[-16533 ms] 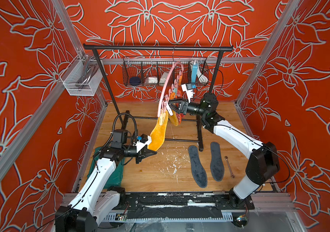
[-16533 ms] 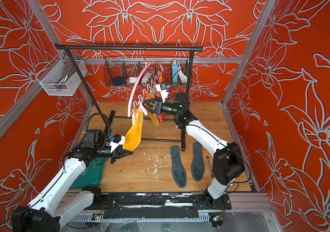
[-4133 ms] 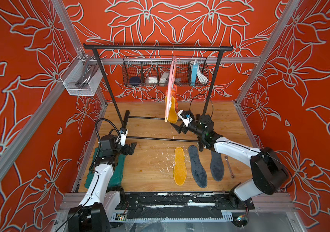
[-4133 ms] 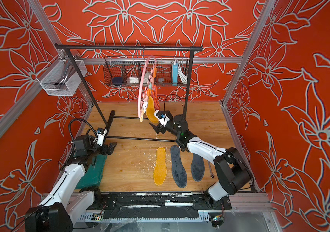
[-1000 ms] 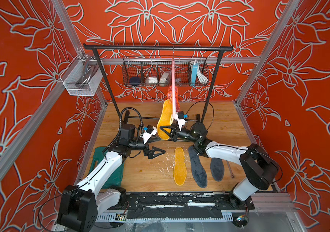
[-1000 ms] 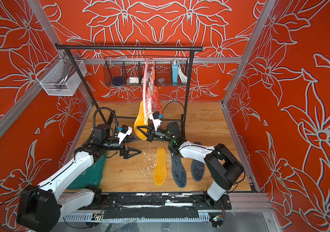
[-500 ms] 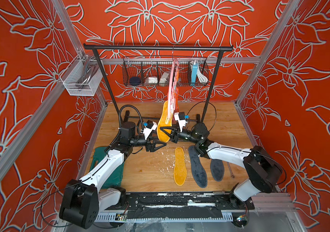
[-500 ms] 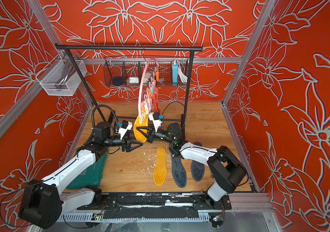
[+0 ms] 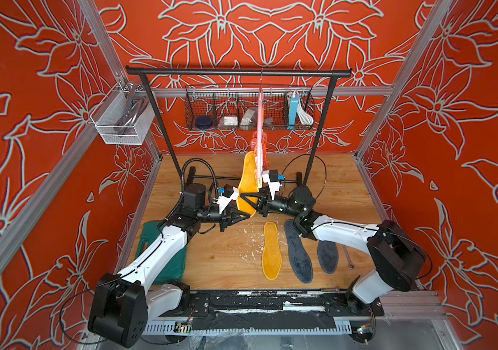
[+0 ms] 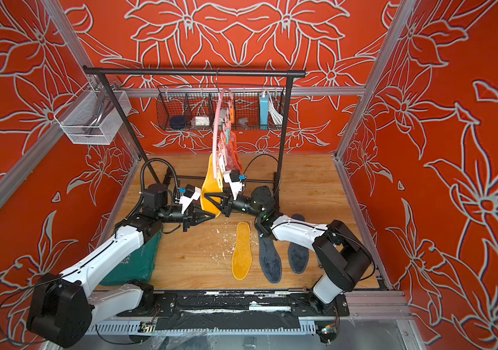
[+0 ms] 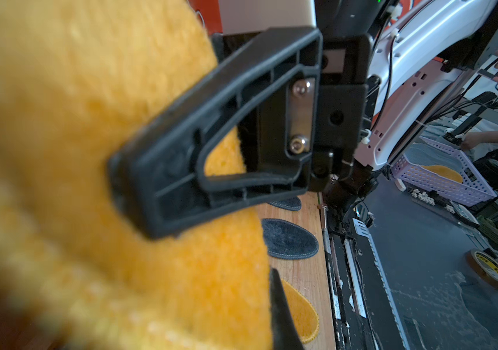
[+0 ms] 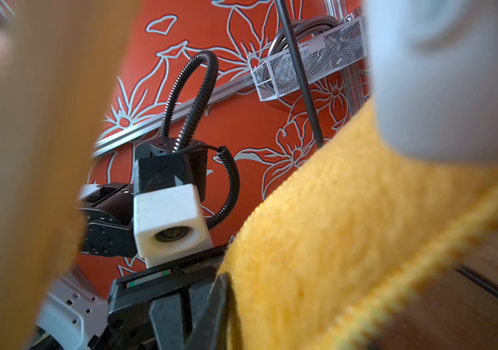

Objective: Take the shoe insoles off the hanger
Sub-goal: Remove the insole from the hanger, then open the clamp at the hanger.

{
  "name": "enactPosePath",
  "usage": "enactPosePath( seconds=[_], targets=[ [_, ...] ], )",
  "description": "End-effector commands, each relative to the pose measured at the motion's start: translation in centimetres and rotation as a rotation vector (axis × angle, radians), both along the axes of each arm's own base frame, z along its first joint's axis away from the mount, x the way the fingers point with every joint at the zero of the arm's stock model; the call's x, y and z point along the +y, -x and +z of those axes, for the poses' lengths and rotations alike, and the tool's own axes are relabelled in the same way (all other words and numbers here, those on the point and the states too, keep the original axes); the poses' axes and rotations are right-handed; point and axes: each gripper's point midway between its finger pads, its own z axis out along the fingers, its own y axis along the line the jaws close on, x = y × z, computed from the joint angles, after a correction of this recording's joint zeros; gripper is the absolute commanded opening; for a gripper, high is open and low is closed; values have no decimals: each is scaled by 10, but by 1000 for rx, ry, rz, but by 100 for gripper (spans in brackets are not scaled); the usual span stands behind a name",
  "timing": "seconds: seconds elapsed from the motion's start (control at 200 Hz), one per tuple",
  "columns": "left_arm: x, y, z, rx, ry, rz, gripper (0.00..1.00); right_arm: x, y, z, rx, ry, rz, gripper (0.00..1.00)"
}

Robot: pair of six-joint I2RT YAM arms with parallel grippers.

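Counted three shoe insoles already flat on the floor, one yellow insole and two grey insoles, so put progress near halfway. Found the dangling yellow insole on the hanger with the red-pink insoles clipped just behind it, all yet to come off. Noted left gripper clamped on that insole's lower end and right gripper at its opposite face, gripping or released impossible to tell.

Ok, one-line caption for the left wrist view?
Close on the hanging yellow insole, right gripper against its face; two grey insoles and a second yellow insole lie on the wooden floor beyond.
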Motion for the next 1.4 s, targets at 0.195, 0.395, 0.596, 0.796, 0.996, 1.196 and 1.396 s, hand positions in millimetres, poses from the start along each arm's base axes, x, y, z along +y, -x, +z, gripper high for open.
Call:
enactPosePath(
  seconds=[0.195,0.395,0.596,0.796,0.996,1.196,1.396],
  targets=[
    [-1,14,4,-11,13,-53,0,-12,-8,1,-4,15,-71,43],
    [-1,13,-1,-4,7,-51,0,-30,-29,-1,22,13,-120,49],
    [-1,15,-4,-11,0,-55,0,-50,-44,6,9,3,-154,53],
    [-1,19,-5,-18,-7,-71,0,-67,-58,17,-12,-18,-191,57],
    [-1,20,-6,-13,-5,-75,0,-79,-77,38,-24,-58,-182,58],
    [-1,21,-4,-23,-9,-83,0,-74,-89,57,-36,-92,-118,58],
    [-1,20,-9,-13,-16,-86,0,-66,-94,75,-50,-130,-61,58]
  ],
)
